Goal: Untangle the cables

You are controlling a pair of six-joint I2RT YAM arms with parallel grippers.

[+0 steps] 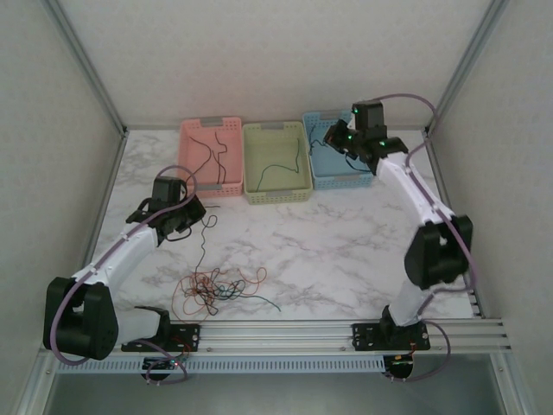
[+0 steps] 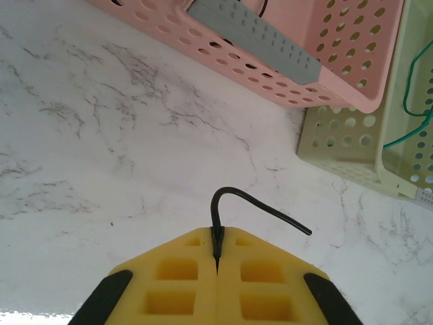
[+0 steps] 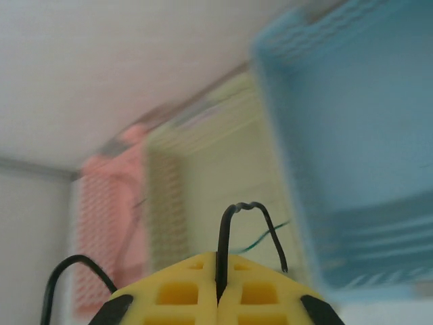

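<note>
Blue basket (image 3: 352, 156) blurred, green cable (image 2: 411, 101) cropped rt.

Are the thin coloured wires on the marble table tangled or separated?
Tangled: the orange-red, dark green and black wires cross and loop in one heap.

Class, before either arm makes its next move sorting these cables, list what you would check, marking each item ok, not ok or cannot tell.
1. Grip: left tool shut on first black cable: ok.
2. Grip: right tool shut on second black cable: ok.
3. First black cable free of the tangle: cannot tell.
4. Right tool squarely over the blue basket: cannot tell, because the wrist view is blurred.
5. Tangle on the marble table fully separated: not ok.
</note>
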